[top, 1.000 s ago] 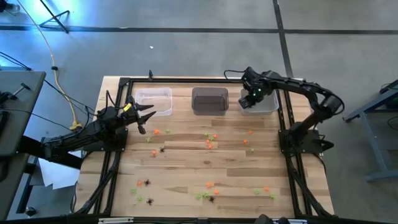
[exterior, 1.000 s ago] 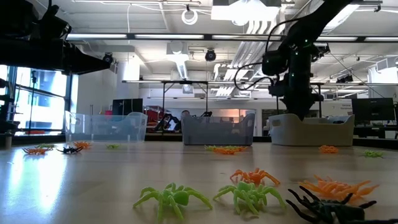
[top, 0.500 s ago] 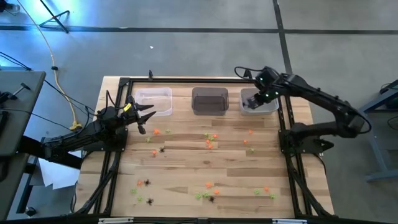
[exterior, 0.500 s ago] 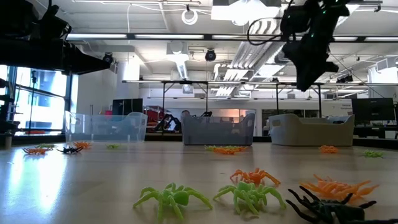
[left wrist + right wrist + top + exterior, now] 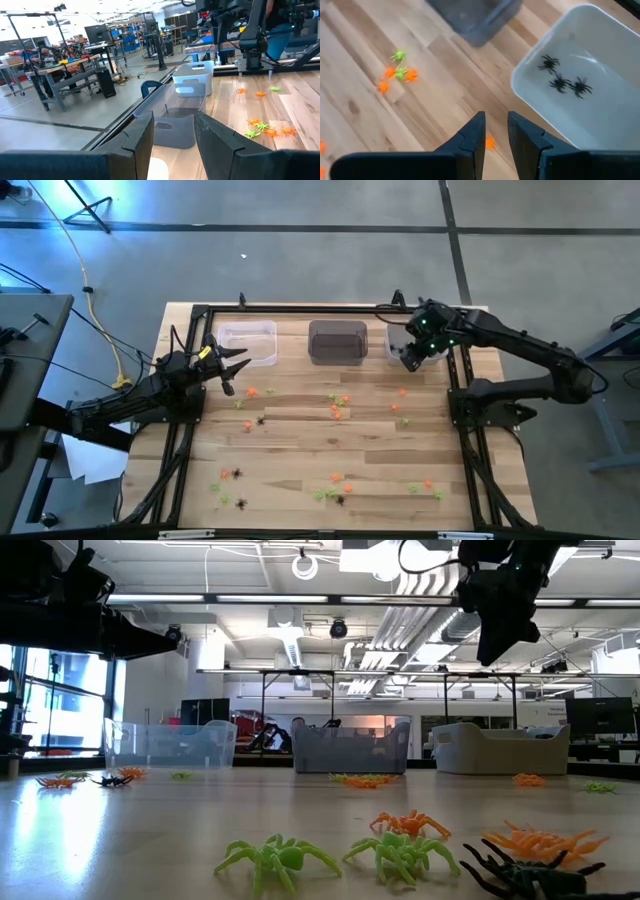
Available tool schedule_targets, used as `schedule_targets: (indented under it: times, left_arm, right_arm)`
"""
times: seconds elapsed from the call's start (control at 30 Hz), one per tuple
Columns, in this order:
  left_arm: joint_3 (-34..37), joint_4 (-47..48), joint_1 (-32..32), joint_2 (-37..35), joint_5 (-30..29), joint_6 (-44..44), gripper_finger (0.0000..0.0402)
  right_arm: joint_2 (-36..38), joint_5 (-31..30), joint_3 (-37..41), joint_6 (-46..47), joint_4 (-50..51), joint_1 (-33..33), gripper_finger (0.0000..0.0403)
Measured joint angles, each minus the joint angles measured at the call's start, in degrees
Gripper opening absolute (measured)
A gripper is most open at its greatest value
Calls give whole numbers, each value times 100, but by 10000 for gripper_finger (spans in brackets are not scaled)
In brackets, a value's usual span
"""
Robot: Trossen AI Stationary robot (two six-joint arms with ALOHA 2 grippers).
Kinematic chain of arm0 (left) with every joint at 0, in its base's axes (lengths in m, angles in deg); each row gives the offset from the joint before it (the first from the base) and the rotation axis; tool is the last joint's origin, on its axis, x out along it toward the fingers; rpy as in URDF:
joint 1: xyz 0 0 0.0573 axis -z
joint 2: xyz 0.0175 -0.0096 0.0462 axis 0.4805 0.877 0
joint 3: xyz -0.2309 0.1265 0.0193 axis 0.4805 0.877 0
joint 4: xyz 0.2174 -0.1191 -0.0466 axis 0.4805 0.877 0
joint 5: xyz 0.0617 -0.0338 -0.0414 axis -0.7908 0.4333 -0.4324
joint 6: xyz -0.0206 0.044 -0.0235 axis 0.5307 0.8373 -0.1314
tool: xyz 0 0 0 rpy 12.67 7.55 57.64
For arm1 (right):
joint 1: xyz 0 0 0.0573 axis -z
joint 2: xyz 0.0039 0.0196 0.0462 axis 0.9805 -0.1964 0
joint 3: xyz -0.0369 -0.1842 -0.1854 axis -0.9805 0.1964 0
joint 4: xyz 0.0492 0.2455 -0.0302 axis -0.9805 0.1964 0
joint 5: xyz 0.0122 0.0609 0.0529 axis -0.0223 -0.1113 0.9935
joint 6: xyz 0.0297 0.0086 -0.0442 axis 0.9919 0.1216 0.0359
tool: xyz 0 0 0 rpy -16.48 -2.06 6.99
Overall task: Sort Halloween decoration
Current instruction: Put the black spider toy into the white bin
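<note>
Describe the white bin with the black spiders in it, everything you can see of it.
The white bin is a small, rectangular, opaque-looking plastic tub with rounded corners and a smooth rim. It sits upright on the wooden table, rightmost of three bins along the far edge, apart from the grey bin beside it. Three black spiders lie close together on its floor. The right pincer hangs above the table beside it, fingers slightly apart, not touching it.

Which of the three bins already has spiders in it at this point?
The white bin on the right, under the right gripper: three black spiders lie in it. No contents are visible in the grey middle bin or the clear left bin.
</note>
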Motion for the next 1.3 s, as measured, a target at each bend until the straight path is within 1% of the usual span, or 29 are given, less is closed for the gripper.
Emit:
schedule_targets:
  times: [0.6, 0.73, 0.83, 0.93, 1.1, 1.23, 1.3]
  left_arm:
    - [2, -1, 0, 1, 0, 0, 131]
    - [1, 0, 0, 1, 0, 0, 131]
    - [0, 1, 0, 1, 0, 0, 131]
    - [0, 1, 0, 1, 0, 0, 131]
    - [0, -1, 0, 1, 0, 0, 131]
    - [1, 0, 0, -1, 1, 0, 131]
    - [0, -1, 0, 1, 2, 0, 131]
  right_arm:
    - [0, -11, 0, 286, -71, -1092, 78]
    - [-2, -1, 0, -3, -64, -1197, 78]
    - [-2, 2, 0, -344, -70, -1171, 78]
    - [-2, 8, 0, -470, -69, -1125, 78]
    - [-2, -96, 32, 32, -40, -1247, 78]
    - [-2, -473, 366, 326, -58, -1590, 78]
    - [-4, -469, 601, 719, -280, -1737, 78]
